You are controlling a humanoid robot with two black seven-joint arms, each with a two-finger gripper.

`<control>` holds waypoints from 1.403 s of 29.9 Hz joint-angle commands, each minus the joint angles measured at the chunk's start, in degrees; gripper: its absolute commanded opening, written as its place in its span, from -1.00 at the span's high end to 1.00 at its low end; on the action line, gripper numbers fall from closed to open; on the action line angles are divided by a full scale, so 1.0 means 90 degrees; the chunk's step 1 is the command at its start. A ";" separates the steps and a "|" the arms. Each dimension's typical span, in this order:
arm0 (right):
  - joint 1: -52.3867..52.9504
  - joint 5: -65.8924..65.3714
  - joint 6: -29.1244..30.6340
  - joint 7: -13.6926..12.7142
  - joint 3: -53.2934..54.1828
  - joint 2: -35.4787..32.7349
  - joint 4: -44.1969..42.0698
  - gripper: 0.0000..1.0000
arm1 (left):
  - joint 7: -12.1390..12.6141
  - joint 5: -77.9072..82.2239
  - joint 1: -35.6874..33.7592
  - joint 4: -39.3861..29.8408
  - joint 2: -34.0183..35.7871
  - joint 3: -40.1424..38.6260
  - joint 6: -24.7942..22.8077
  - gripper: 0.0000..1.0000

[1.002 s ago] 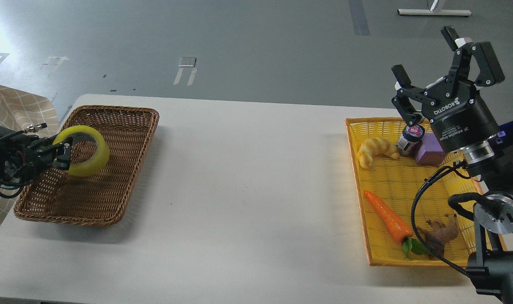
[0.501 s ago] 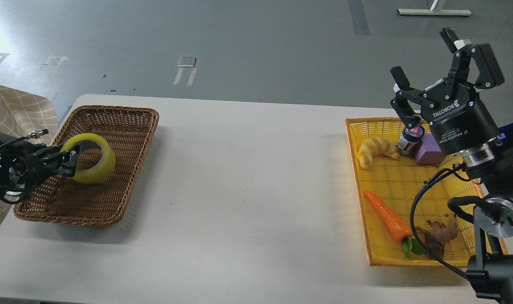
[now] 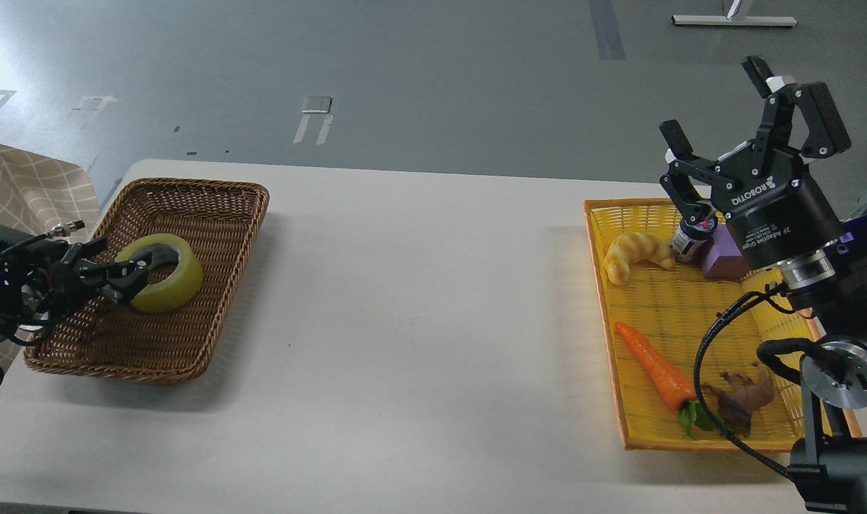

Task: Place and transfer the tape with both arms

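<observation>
Left end effector (image 3: 137, 275) reaches in from the left edge over the brown wicker basket (image 3: 212, 193) and has the roll of tape (image 3: 163, 282) at its tip: one finger goes into the grey-white core and the other lies against the outside of the yellowish wall, so it straddles the tape's near-left wall and is opening to let go, though the fingers are dark and the contact is hard to read. Tape sits in the middle of the basket, low against the weave, tilted so its open core faces up and toward the left; whether it already rests on the basket floor I cannot tell. Its ring axis therefore points up and leftward, roughly toward the arm releasing it. Right end effector (image 3: 718, 103) stands well apart at the far right, raised above the yellow tray (image 3: 596, 214), its fingers spread wide and holding nothing. By my judgement the left arm is plainly the nearer one.
</observation>
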 commanded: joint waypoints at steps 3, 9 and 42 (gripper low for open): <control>0.0001 0.0000 0.0000 0.0000 -0.0003 0.0000 -0.0006 -1.00 | -0.0170 -0.0641 -0.0162 -0.0059 0.0004 -0.0030 0.0003 -0.59; -0.0009 0.0000 0.0000 0.0000 -0.0003 -0.0010 -0.0006 -1.00 | -0.0365 -0.1969 -0.0669 -0.0176 0.0004 -0.0078 -0.0055 -0.85; 0.0869 -0.0058 0.0000 -0.0175 -0.0013 -0.0049 -0.0465 -1.00 | -0.1333 -0.8085 -0.0182 -0.2843 -0.3822 -0.3223 -0.1342 -0.96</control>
